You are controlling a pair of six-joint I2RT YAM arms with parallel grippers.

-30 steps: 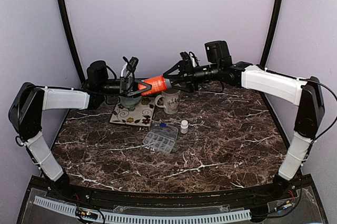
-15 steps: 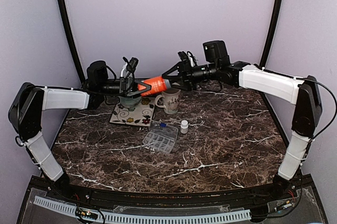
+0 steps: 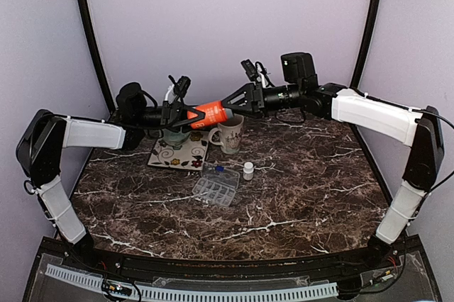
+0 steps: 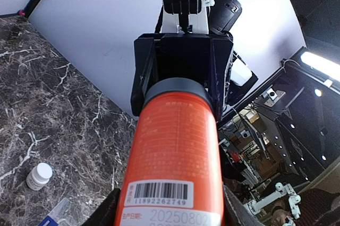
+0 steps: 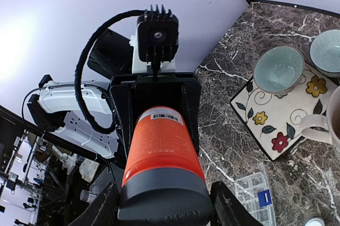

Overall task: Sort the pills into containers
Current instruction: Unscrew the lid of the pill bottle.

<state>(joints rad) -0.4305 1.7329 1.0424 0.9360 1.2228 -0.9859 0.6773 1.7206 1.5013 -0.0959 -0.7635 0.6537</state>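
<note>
Dark marble table point(image 3: 298, 203), lilac walls. Orange pill bottle point(image 3: 210, 113) hangs level above the mug point(image 3: 228, 136). Left gripper point(image 3: 184, 117) is clamped round its body, right gripper point(image 3: 232, 108) closed on the grey cap point(image 5: 164, 199). I judge it light, rigid, slick plastic; squeeze the cap firmly.

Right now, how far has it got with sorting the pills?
Early. Done: the orange bottle is picked up. In hand: the left pincer holds its body and the right pincer grips its dark cap, which is still on. Left: open it and fill the clear pill organizer, where I can make out no pills. The small white bottle stands untouched nearby.
</note>
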